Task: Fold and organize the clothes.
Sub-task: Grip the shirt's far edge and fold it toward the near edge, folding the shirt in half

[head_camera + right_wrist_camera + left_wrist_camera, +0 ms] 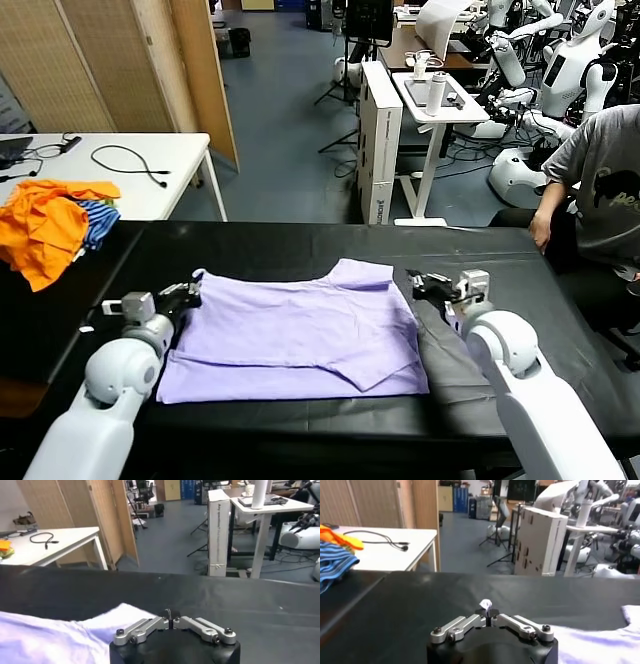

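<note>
The left end effector (190,293), clenched and holding a bit of cloth, sits at the left edge of the lavender T-shirt (300,335). That T-shirt lies partly folded on the black tabletop (270,245). The right end effector (418,283), likewise clenched but holding nothing, sits just off the T-shirt's right edge.

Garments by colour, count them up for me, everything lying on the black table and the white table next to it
Lavender: 1, the T-shirt spread flat on the black table.
Orange: 1 bunched heap; how many pieces are in it cannot be told.
Blue-striped: 1 garment, tucked against the orange heap.
Total: 3 colour groups, at least 3 garments.
</note>
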